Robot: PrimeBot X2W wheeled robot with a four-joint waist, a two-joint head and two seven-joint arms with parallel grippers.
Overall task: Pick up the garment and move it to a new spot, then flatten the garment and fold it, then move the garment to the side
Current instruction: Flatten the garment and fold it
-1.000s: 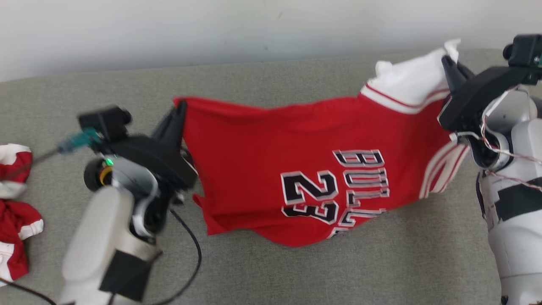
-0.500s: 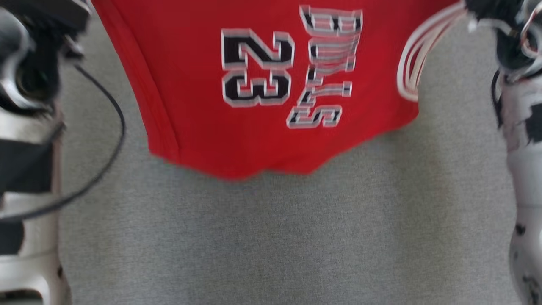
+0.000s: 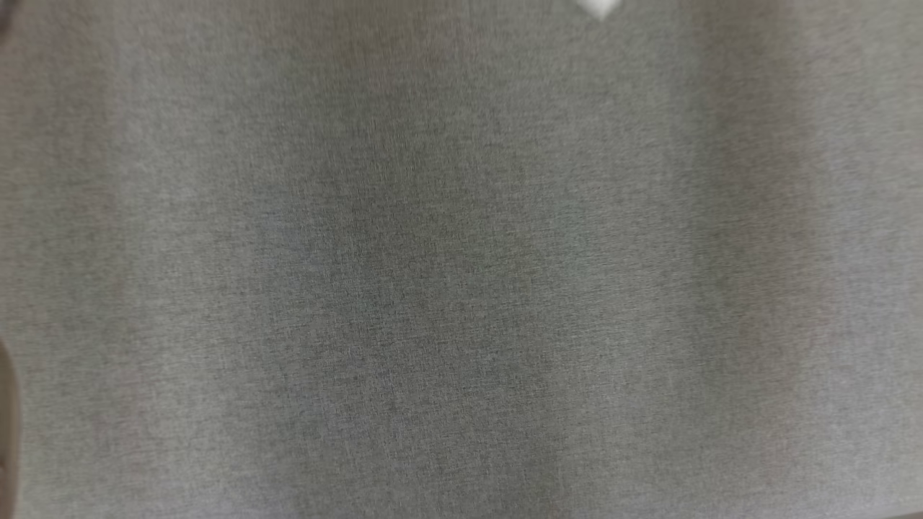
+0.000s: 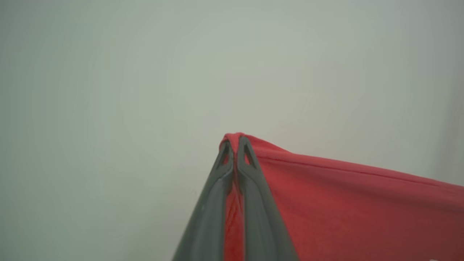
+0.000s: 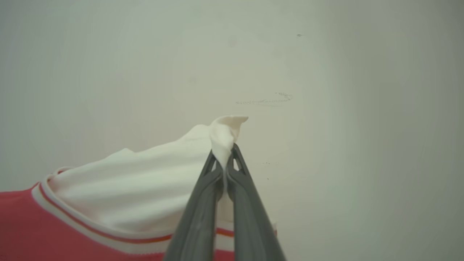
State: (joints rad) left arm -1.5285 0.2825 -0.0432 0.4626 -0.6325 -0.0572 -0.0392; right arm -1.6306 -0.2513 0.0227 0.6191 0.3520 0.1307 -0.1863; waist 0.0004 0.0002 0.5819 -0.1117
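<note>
The garment is a red jersey with a white section and striped trim. In the left wrist view my left gripper (image 4: 235, 145) is shut on a red corner of the garment (image 4: 344, 203), which stretches off to the right. My right gripper (image 5: 225, 155) pinches a white corner of the garment (image 5: 152, 181) in the right wrist view, with the red part and its white-and-red trim hanging to the lower left. Both corners are held up in front of a pale wall. A small white tip of the garment (image 3: 600, 7) pokes in at the head view's top edge.
Grey fabric surface (image 3: 461, 288) lies below the head camera. A pale wall (image 5: 326, 90) with a few faint scuff marks stands behind both grippers.
The head view has swung downward: the jersey and both arms slid up and out of it, leaving the grey surface. Both grippers keep their hold on the garment.
</note>
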